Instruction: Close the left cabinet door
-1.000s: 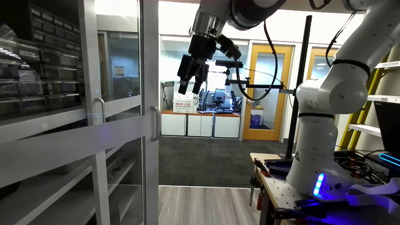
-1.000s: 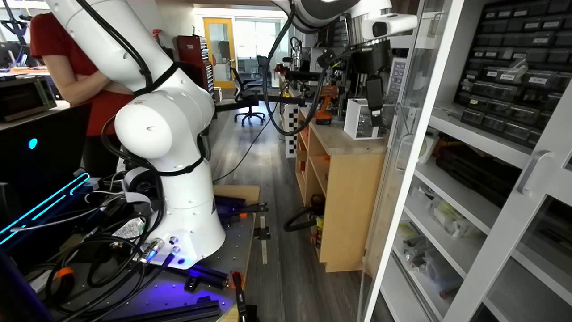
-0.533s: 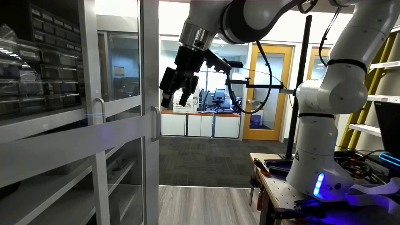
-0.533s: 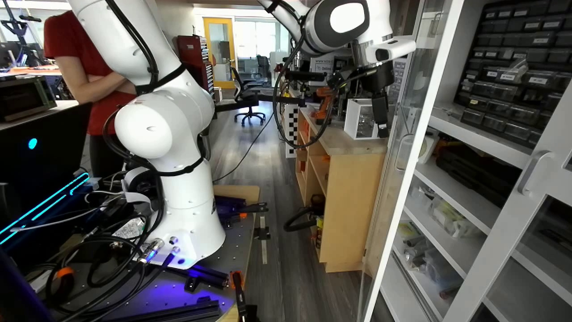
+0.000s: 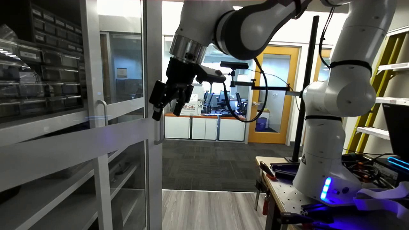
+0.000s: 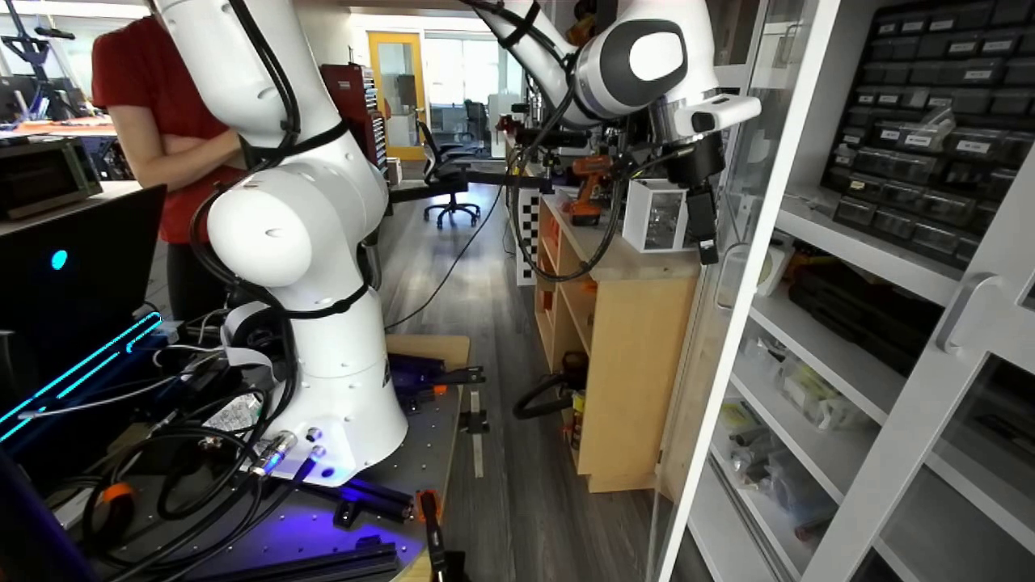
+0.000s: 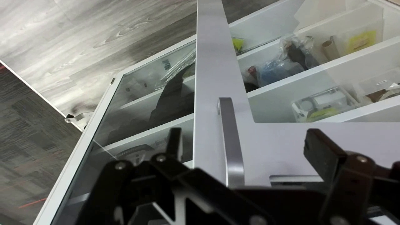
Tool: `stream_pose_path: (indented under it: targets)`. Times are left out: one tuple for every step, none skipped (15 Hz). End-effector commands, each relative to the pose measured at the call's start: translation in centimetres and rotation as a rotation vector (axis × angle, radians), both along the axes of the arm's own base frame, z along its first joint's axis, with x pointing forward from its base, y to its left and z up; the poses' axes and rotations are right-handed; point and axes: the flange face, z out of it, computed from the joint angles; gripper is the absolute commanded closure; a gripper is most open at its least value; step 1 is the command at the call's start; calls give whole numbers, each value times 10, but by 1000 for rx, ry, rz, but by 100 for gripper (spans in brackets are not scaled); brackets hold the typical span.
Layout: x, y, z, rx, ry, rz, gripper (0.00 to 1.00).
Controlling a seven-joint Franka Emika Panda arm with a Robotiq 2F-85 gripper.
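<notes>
Left cabinet door (image 7: 218,81) just beyond the claw (image 7: 243,137)

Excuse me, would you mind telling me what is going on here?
A robot arm has its tool near the left cabinet door, most likely to push it shut. The door stands open, and its handle shows between the tool's spread fingers in the wrist view. Nothing looks gripped, and I cannot tell whether the tool touches the door. In an exterior view, a person in a red shirt stands beyond the arm.
</notes>
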Motion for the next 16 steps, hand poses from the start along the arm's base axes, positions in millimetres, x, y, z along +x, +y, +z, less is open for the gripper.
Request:
stream_pose_path:
  targets:
    - [18, -8, -5, -1, -35, -28, 0]
    - [21, -11, -6, 7, -48, -33, 0]
    - [24, -13, -7, 12, -58, -37, 0]
    - [27, -17, -7, 16, -70, -45, 0]
    - [29, -20, -8, 22, -74, -50, 0]
    - [31, -23, -9, 29, -75, -60, 13]
    - [31, -24, -9, 28, -65, -62, 26]
    - [30, -20, -7, 31, -53, -56, 31]
    - [29, -18, -4, 38, -44, -55, 39]
    - [27, -15, -2, 39, -32, -51, 45]
    - [24, -14, 0, 37, -24, -47, 53]
    - [22, -11, 1, 37, -17, -45, 59]
    - [21, -9, 2, 36, -15, -40, 67]
    - [21, -8, 3, 38, -14, -31, 73]
    - [21, -6, 3, 40, -16, -25, 80]
    - [20, -7, 4, 35, -15, -25, 85]
